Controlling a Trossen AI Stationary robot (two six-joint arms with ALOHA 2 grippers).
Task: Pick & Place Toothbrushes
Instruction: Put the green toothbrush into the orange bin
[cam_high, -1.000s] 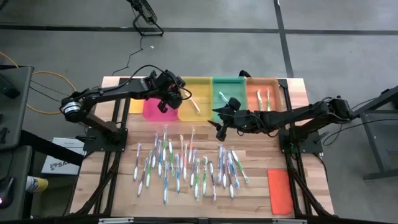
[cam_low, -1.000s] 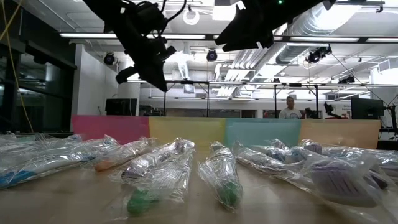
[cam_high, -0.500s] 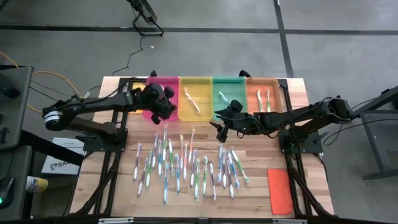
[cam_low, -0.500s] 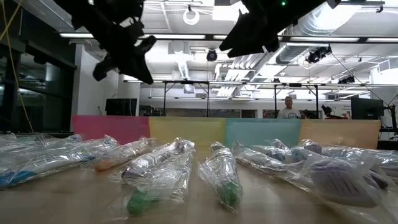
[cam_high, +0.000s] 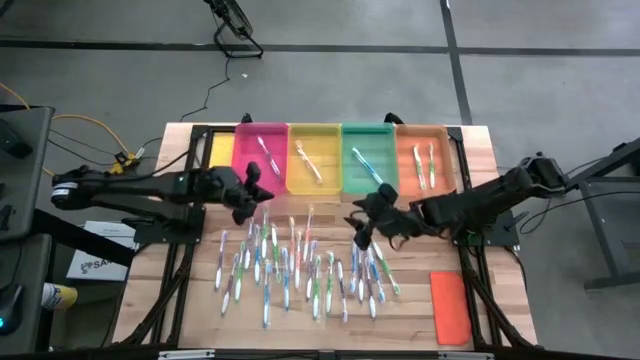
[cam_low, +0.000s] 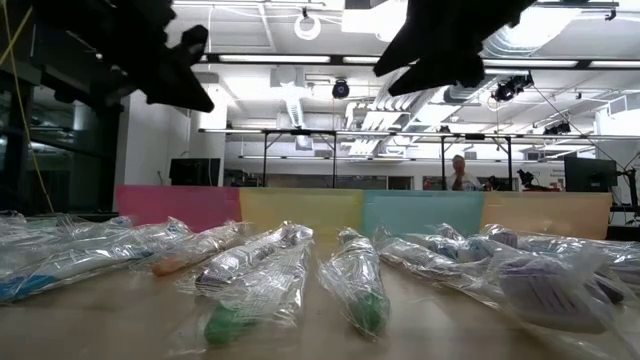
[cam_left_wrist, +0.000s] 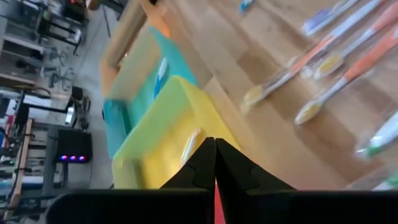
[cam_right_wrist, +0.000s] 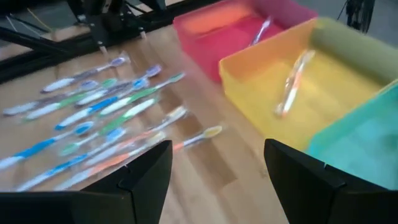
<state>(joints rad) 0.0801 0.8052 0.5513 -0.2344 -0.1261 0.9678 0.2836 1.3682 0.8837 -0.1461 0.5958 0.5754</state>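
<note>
Toothbrushes (cam_high: 300, 262), dozens of them, lie scattered on the near half of the wooden desk (cam_high: 410, 310), most roughly parallel and several overlapping; the low view shows each sealed in a clear crinkled wrapper (cam_low: 262, 268). A few already rest in the far row of trays: pink tray (cam_high: 250, 170), yellow tray (cam_high: 330, 175), green tray (cam_high: 352, 175), orange tray (cam_high: 440, 165). Judged from their build, they are light, stiff and thin, and the film is likely slippery; a pinch across the middle of the handle, taken on a brush lying apart from its neighbours, seems safest. The left claw (cam_high: 250, 196), fingers pressed together and holding nothing, hangs over the far left edge of the pile. The right claw (cam_high: 358, 228), fingers spread wide and empty, hangs over the pile's right part. An orange lid (cam_high: 450, 307) lies near the desk's front right corner.
</note>
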